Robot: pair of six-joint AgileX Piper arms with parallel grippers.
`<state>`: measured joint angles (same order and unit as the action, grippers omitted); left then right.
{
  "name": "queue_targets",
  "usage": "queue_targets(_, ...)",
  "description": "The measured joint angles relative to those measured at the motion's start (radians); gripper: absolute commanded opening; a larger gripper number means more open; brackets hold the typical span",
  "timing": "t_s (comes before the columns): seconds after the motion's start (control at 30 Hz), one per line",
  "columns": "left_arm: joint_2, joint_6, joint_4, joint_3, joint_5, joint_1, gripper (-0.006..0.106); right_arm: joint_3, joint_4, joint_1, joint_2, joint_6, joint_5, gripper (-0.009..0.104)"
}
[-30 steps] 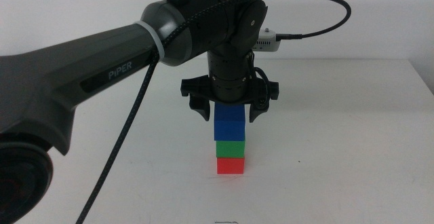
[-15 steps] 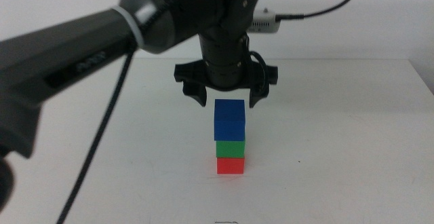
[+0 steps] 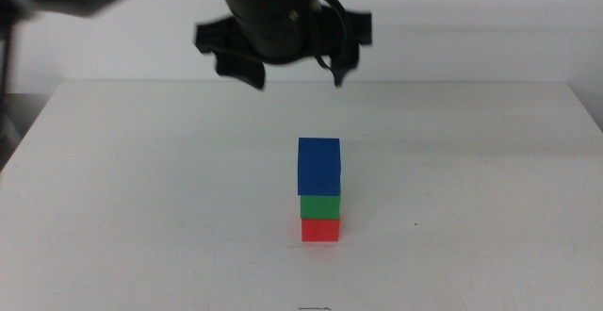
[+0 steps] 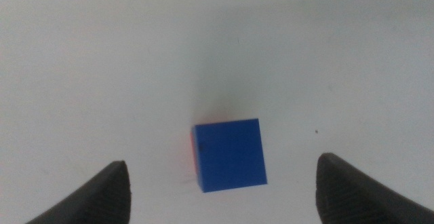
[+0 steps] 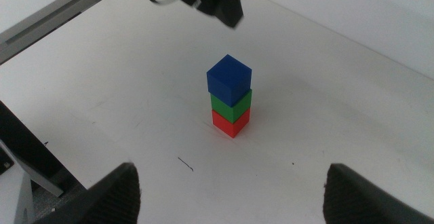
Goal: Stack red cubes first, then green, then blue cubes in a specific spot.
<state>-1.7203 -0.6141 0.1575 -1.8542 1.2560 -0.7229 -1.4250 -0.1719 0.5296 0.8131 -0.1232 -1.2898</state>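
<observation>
The blue cube (image 3: 318, 166), judged light, rigid and best pinched across two opposite flat faces, is seen topping the green (image 3: 319, 206) and red cube (image 3: 319, 229), released by the wide-spread left gripper (image 3: 285, 62) above, the right gripper (image 5: 230, 203) likewise spread.

- White surface (image 3: 141, 207), plain and matte, filling most of the middle view.
- Pale wall (image 3: 490, 28) directly behind the surface's far edge.
- Short dark mark (image 5: 185, 163) on the surface, near its front edge.
- Tiny dark speck (image 4: 316, 132) on the surface.
- Grey rail (image 5: 47, 20) just beyond the surface's left edge in the right wrist view.
</observation>
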Motion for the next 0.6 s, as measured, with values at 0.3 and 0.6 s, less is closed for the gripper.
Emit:
queue_targets(0.3, 0.052, 0.015, 0.110, 0.000, 0.003, 0.000, 0.094, 0.000, 0.001, 0.000, 0.000, 0.000, 0.000, 0.094)
queue_targets(0.6, 0.168, 0.131, 0.250, 0.000, 0.003, 0.048, 0.094, 0.000, 0.001, 0.000, 0.000, 0.000, 0.000, 0.094)
